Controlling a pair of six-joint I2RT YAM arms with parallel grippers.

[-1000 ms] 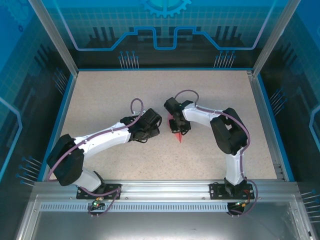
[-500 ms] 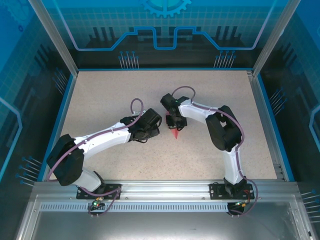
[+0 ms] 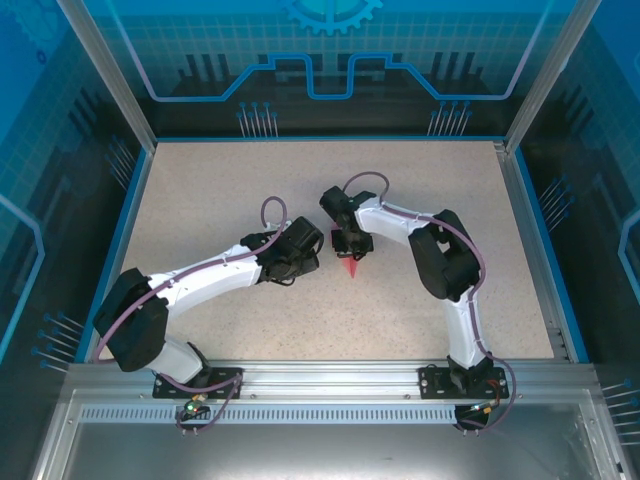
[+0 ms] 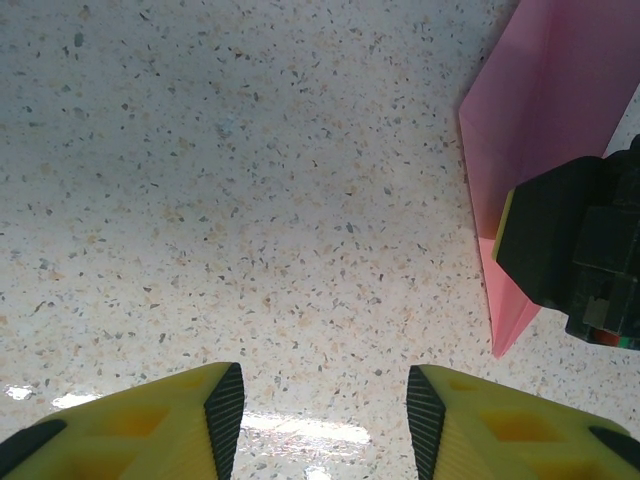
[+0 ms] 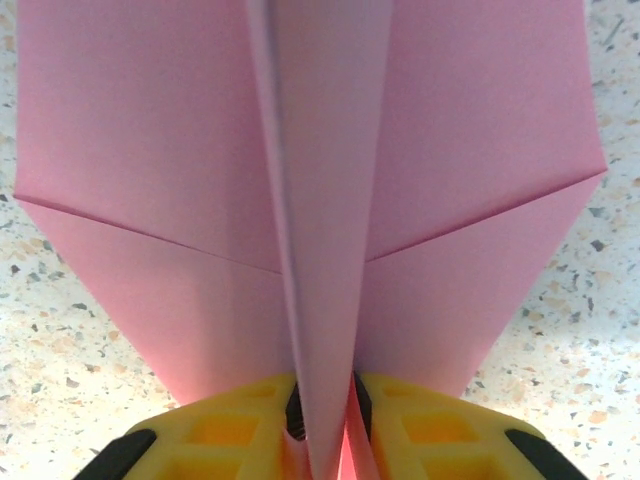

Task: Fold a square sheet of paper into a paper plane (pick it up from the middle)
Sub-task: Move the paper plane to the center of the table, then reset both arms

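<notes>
Starting with the top view: your paper plane (image 3: 352,266) is around the middle of the table (image 3: 220,180), well away from every edge and corner. Its red nose pokes out from under the right gripper (image 3: 350,248), pointing toward the near edge, and a strip of the paper shows at that gripper's left side. The left gripper (image 3: 303,262) sits just beside it on the left-edge side, apart from the paper. You can't read either jaw gap from up here.

Left wrist view: your left gripper (image 4: 325,400) has its yellow fingers (image 4: 170,425) apart, with bare speckled table between them and nothing held. The pink plane (image 4: 530,110) lies flat at the upper right of this view, with one pointed corner reaching down. A black block of the right gripper, with a thin yellow pad edge, sits on or just over the paper's right part. You can't tell if it's touching from here.

Right wrist view: your right gripper (image 5: 325,410) is closed up on the plane's raised centre fold. The two yellow fingers (image 5: 220,430) flank the fold, one on each side, pads against the paper. The wings (image 5: 470,150) spread flat on the table left and right of that fold, with a diagonal crease on each. Speckled table shows at both lower corners.
</notes>
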